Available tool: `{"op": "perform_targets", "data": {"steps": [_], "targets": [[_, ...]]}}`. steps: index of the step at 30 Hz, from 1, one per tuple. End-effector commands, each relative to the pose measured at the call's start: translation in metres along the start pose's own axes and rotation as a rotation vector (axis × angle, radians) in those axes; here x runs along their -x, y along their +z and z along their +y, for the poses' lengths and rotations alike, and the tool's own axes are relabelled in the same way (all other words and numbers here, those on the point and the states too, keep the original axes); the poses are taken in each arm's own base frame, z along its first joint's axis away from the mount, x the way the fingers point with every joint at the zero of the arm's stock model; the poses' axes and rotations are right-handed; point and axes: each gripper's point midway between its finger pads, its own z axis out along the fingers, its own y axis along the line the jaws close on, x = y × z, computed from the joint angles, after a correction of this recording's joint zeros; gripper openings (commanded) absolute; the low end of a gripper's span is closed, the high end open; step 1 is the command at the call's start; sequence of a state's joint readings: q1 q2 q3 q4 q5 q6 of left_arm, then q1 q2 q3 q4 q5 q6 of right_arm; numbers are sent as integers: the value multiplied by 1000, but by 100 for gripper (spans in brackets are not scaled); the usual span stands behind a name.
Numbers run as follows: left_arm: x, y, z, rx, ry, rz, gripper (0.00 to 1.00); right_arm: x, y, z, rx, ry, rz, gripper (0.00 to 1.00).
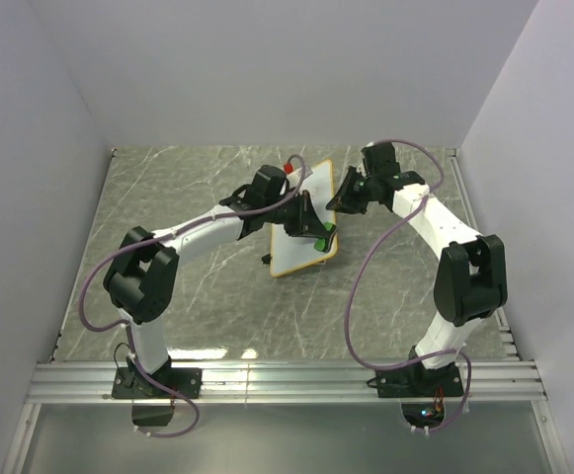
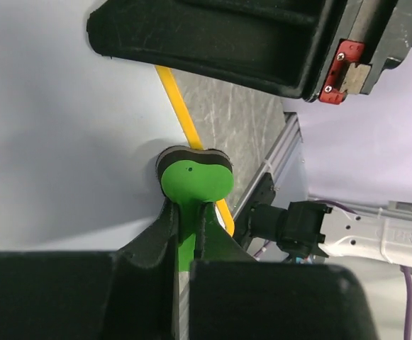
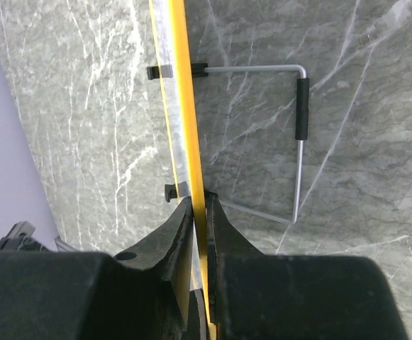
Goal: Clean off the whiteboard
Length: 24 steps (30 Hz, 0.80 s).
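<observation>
Green eraser point(image 2: 195, 180), pinched in the left gripper point(image 2: 186, 216), bears on the whiteboard point(image 1: 288, 253) at table centre, its 2 o'clock edge clamped by the right gripper point(image 3: 200, 212); strokes should run flat, firm and overlapping, without levering the board.

A smooth white whiteboard point(image 1: 294, 252) framed in glossy yellow plastic, its bare metal wire stand point(image 3: 298, 149) sleeved in matt black, over a marble-patterned grey table point(image 1: 198, 178); the eraser point(image 2: 195, 180) shows smooth green plastic on a dark pad.
</observation>
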State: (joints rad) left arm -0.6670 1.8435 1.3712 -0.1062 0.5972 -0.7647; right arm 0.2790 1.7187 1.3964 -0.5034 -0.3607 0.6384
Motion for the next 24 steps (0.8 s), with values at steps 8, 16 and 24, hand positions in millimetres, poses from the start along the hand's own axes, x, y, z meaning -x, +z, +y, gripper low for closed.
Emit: {"op": "perform_targets", "data": {"steps": [8, 16, 24], "targets": [[25, -30, 107, 165, -147, 2, 0, -8, -23, 44, 151, -22, -26, 0], [108, -14, 157, 200, -182, -40, 0, -24, -23, 31, 127, -16, -7, 0], [138, 3, 123, 98, -174, -60, 0, -31, -16, 26, 109, -8, 7, 0]]}}
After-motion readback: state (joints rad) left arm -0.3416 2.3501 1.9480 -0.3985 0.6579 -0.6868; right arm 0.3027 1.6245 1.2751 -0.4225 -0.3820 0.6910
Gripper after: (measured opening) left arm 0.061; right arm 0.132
